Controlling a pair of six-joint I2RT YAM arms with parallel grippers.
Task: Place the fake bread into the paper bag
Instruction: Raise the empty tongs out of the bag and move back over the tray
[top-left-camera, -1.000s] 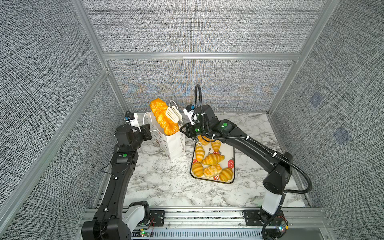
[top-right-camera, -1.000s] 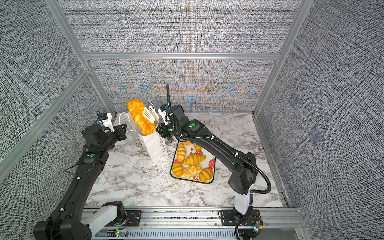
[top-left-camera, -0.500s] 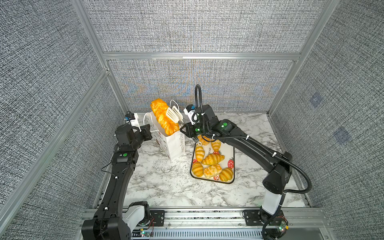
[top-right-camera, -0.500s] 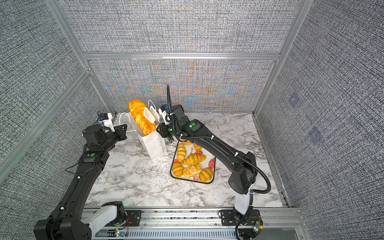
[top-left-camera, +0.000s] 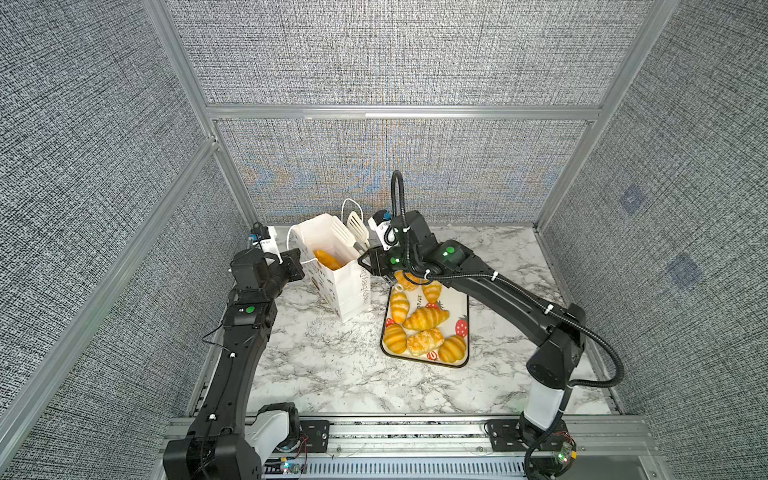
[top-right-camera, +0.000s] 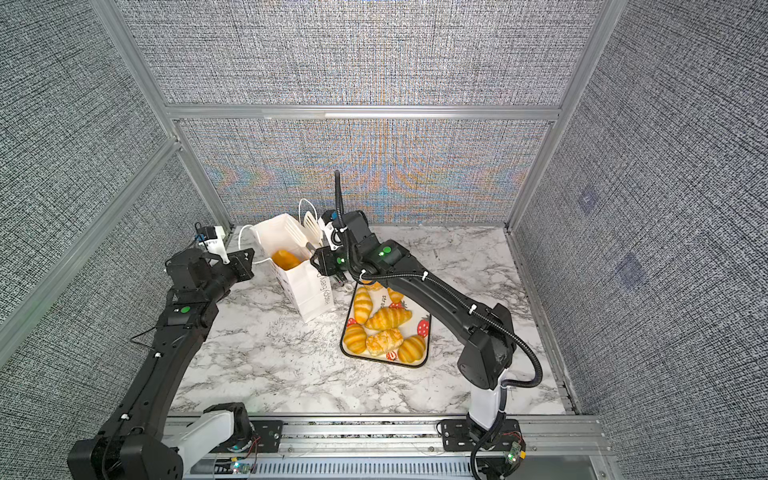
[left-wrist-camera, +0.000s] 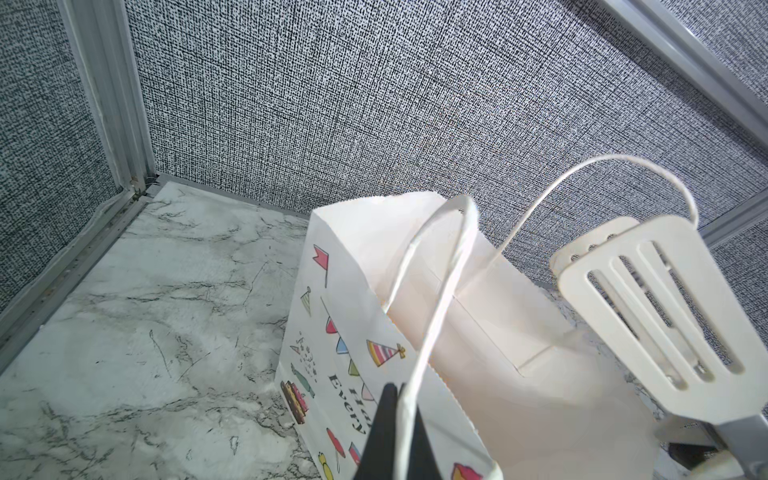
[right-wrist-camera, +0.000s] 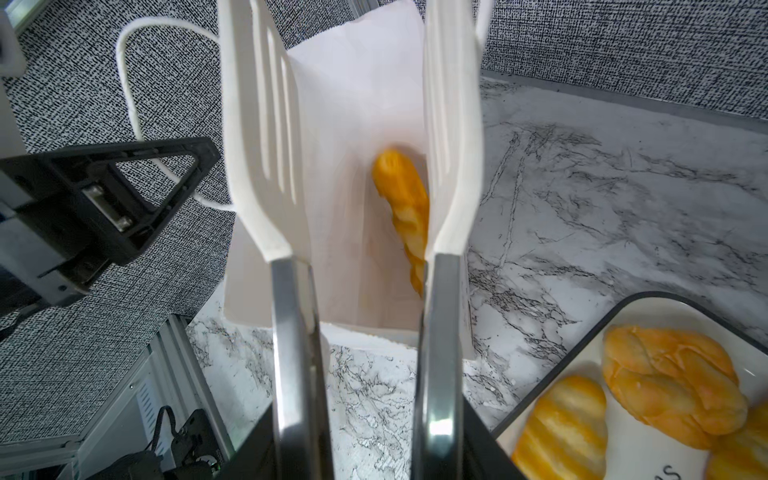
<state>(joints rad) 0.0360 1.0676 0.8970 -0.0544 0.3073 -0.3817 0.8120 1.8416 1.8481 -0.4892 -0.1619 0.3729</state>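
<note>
One loaf (top-left-camera: 328, 259) in paper bag (top-left-camera: 347, 291) — near right hand (top-left-camera: 371, 261)

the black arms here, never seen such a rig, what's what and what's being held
Two black robot arms stand at a marble-patterned table, each with a gripper. Two pictures look down from overhead; two come from wrist cameras. The left gripper is shut on the thin white cord handle of a tall white paper bag. The right gripper holds white slotted tongs, spread open at the bag's mouth. A long golden braided loaf lies inside; more golden toy pastries sit on a white strawberry-printed tray.
</note>
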